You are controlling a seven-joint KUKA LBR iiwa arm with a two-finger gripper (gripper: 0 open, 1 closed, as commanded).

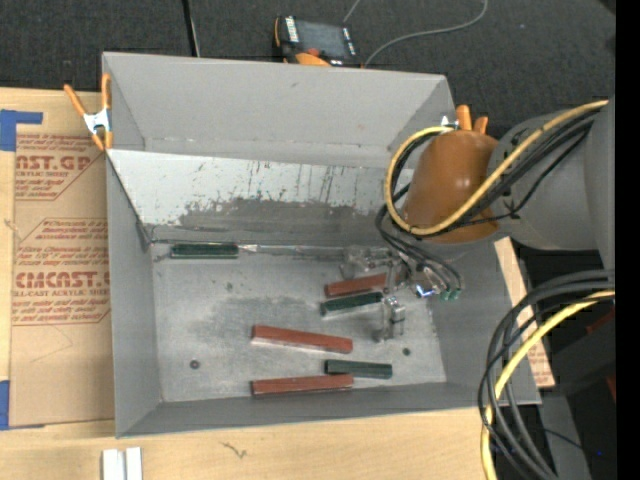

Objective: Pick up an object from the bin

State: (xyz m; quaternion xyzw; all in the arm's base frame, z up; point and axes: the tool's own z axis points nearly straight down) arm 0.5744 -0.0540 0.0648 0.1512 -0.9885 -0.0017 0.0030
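End effector [392, 316] low inside the grey metal bin [270, 98], over the right half of the floor, at the end of the arm coming in from the right. Above it, the arm's orange cover [450, 178] and looped yellow and black cables [545, 128], hiding part of the bin's right wall. Cannot tell whether open or closed: tip crowded by wrist hardware and wiring.

Nearest to it, two things side by side and almost parallel: a red-brown stick [352, 288] and a dark green stick [345, 305]. Both flat on the floor, rising slightly to the right. Red-brown one nearer the back wall, green one just in front of it. Right ends of both just beside the end effector; touching or not, cannot tell. Neither stick under another thing.

Further to the front and left, apart from that pair, a long red-brown stick [300, 340], flat, slanting down to the right. In front of that, a short dark green stick [358, 370]. Just left of it and close to the front wall, a front red-brown stick [300, 385], its right end close under the short green one's left end.

Well apart from all these, on the left at the foot of the back wall, a far dark green stick [205, 251] lying along that wall.
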